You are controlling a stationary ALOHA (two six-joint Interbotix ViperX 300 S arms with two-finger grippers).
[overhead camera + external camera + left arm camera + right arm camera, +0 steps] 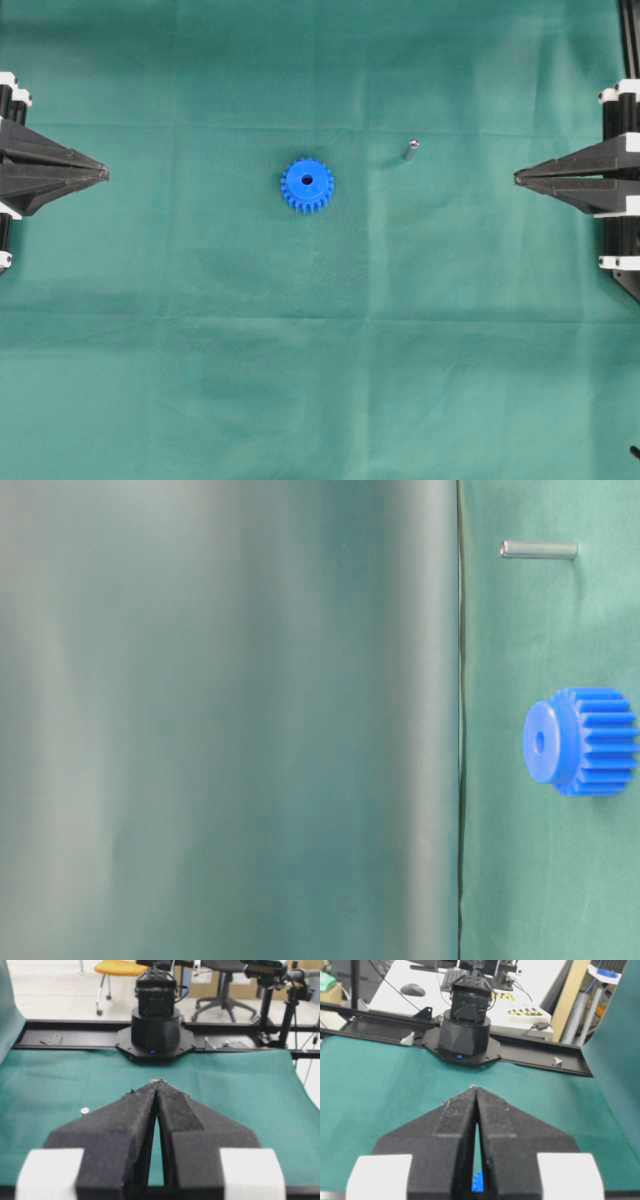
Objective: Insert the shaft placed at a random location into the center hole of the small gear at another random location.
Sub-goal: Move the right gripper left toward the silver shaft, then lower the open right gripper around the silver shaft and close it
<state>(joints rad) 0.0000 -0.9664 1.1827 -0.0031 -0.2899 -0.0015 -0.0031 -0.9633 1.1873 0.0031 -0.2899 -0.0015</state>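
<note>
Overhead view, gripper outward. Right gripper [517, 178], tips pressed together and empty, rests at the cloth's [320, 380] right edge. The shaft [410, 150] stands nearest it, well apart. Beyond lies the small gear [307, 185], center hole [306, 181] upward, mid-cloth. Farthest, the left gripper [105, 172], likewise closed, at the opposite edge.
</note>
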